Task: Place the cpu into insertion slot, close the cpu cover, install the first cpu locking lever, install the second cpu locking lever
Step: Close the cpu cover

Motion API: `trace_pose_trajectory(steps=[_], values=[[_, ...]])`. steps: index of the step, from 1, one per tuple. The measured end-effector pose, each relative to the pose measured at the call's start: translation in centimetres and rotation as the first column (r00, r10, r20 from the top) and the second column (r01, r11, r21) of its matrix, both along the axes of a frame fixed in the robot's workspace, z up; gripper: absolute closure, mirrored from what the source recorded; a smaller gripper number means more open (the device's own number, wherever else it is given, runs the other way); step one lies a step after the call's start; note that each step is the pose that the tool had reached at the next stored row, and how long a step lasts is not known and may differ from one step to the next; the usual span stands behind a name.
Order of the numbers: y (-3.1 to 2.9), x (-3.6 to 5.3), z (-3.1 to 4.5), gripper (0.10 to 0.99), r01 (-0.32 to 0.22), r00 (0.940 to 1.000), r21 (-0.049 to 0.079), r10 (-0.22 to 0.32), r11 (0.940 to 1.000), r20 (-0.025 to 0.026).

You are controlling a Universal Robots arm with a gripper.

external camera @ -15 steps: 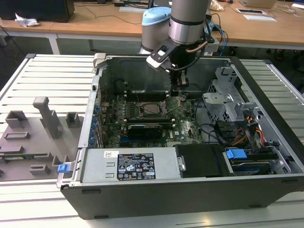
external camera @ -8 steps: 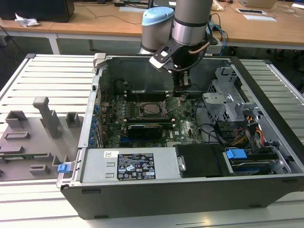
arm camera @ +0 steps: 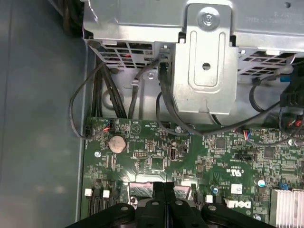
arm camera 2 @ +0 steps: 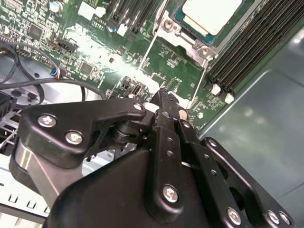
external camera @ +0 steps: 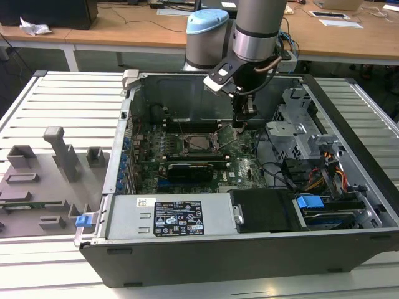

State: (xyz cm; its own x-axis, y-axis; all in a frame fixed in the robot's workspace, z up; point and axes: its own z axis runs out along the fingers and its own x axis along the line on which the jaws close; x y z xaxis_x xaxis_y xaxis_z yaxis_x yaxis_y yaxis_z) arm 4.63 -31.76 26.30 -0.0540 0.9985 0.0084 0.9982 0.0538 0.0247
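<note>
jaws pressed fully together, nothing visibly held, tips just beside free end of thin locking lever [arm camera 2: 198, 78], likely stiff springy wire that slips, best taken near that end; cpu [arm camera 2: 209, 14] lies beyond the tips, under cpu cover [arm camera 2: 185, 40]

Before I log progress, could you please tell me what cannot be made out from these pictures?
Exterior view: the insertion slot is too small to judge its latching.
Second wrist view: the cpu is cut off by the picture's edge.
First wrist view: the gripper hides whatever its fingers touch.
</note>
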Motion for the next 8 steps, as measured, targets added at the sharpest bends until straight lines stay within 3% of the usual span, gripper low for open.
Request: trace_pose_trajectory(steps=[8], values=[[0.08,1.0,-0.18,0.98,0.0,1.0,0.0,0.0,1.0,0.0]])
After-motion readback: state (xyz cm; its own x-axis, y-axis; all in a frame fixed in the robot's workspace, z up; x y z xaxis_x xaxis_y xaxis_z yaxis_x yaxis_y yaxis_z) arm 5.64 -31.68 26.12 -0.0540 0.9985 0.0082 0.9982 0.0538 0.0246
